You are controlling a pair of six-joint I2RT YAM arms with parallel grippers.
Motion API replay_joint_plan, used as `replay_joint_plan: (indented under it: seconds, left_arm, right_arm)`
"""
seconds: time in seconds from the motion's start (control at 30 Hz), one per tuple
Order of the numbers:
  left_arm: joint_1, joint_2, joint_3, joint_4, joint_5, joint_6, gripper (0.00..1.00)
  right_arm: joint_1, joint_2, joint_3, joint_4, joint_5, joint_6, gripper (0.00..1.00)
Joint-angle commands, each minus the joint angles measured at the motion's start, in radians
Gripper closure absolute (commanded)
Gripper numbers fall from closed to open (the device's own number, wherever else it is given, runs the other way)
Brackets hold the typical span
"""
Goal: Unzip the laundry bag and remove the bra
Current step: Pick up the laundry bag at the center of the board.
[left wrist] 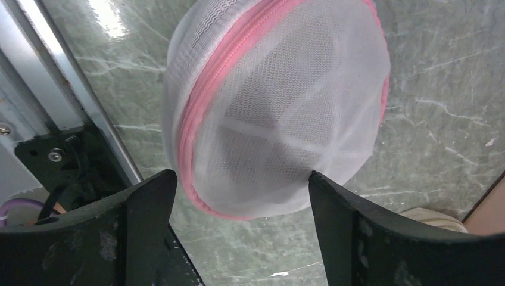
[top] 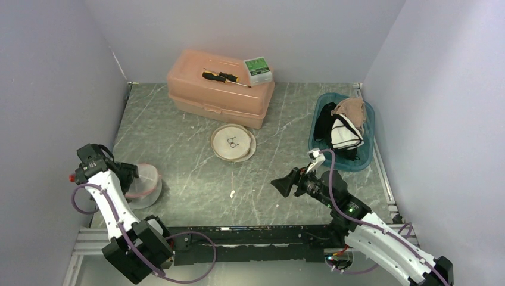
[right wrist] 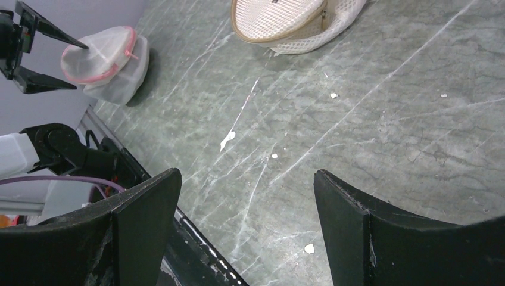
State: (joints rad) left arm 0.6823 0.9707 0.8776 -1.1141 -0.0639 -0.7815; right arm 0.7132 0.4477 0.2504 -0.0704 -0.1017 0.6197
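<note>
The laundry bag (left wrist: 280, 101) is a round white mesh pouch with a pink zipper, lying at the table's left near corner (top: 145, 185). My left gripper (left wrist: 241, 179) is open, and the bag's lower edge sits between its fingertips; the right fingertip (left wrist: 318, 182) is at the mesh. In the right wrist view the bag (right wrist: 110, 65) and left gripper (right wrist: 80, 67) appear far left. The zipper looks shut. The bra is hidden. My right gripper (top: 280, 183) hovers open and empty over bare table (right wrist: 247, 179), right of centre.
A beige round mesh pouch (top: 233, 142) lies mid-table. Behind it is a pink toolbox (top: 220, 98) carrying a screwdriver (top: 223, 77) and a green box (top: 258, 70). A blue basin (top: 357, 165) of clothes stands at the right. The left wall and near rail (left wrist: 89, 107) hem the bag.
</note>
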Motion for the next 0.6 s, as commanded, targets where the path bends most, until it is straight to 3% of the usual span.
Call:
replay_joint_plan:
  seconds: [0.0,0.2,0.33,0.4,0.53,0.57]
  left_arm:
    - [0.012,0.004,-0.009,0.069,0.055,-0.021,0.15]
    - [0.016,0.012,-0.035,0.104,0.065,-0.023,0.28]
    - [0.016,-0.007,-0.042,0.113,0.072,-0.021,0.42]
    - [0.016,-0.009,-0.043,0.115,0.079,-0.017,0.55]
    - [0.016,-0.024,-0.043,0.119,0.104,-0.004,0.92]
    - [0.016,-0.031,-0.037,0.116,0.109,-0.001,0.97]
  right_arm:
    - [0.000,0.013,0.007,0.029,0.019,-0.015,0.14]
    - [0.001,0.046,0.024,0.035,0.024,-0.024,0.14]
    - [0.001,0.042,0.029,0.029,0.034,-0.027,0.15]
    - [0.002,0.038,0.030,0.026,0.038,-0.029,0.15]
    - [0.000,0.029,0.036,0.011,0.051,-0.030,0.15]
    - [0.001,0.025,0.038,0.006,0.054,-0.030,0.15]
